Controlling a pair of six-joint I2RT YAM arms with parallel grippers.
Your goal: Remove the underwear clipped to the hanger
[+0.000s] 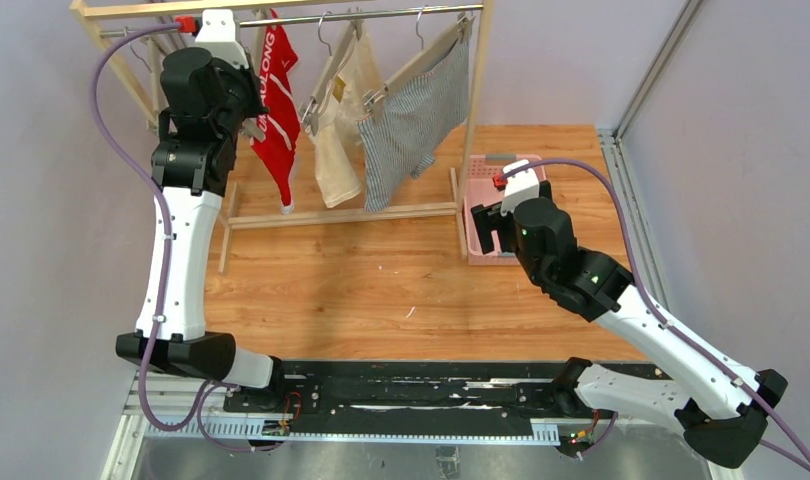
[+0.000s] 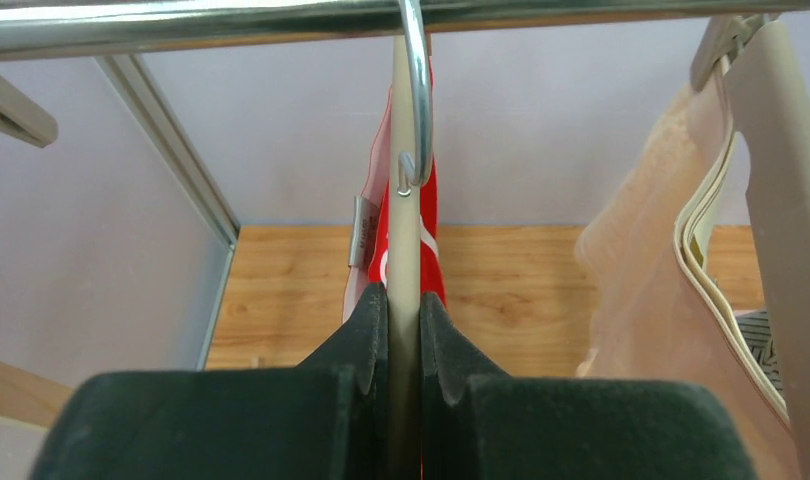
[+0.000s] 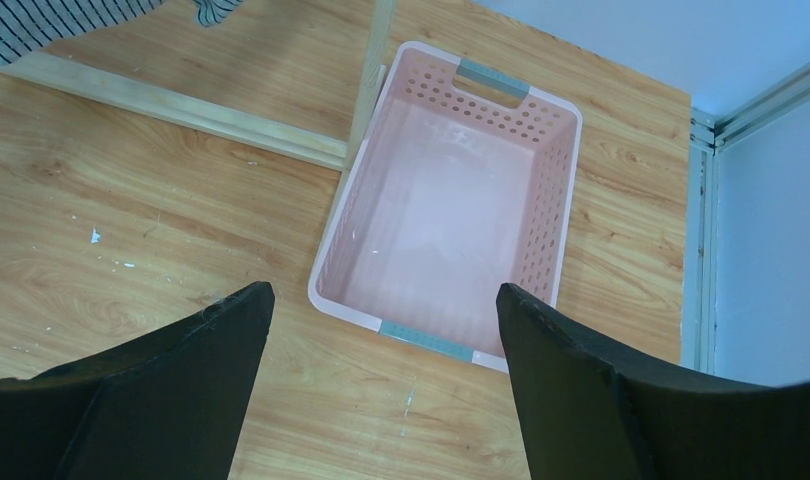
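Three pairs of boxer shorts hang on beige clip hangers from a metal rail (image 1: pixel 381 15): red with white lettering (image 1: pixel 279 110), plain cream (image 1: pixel 336 150), and grey-and-white pinstriped (image 1: pixel 411 125). My left gripper (image 2: pixel 404 300) is raised to the rail and shut on the beige bar of the red pair's hanger (image 2: pixel 406 200). The red cloth (image 2: pixel 433 220) hangs just behind the bar, and the cream pair (image 2: pixel 631 280) is to its right. My right gripper (image 3: pixel 384 295) is open and empty, high over the table by the near end of a pink basket (image 3: pixel 571 180).
The wooden rack frame (image 1: pixel 341 215) stands across the back of the wooden table. The pink basket (image 1: pixel 478 195) sits beside the rack's right post and holds nothing. Grey walls and a metal frame close in both sides.
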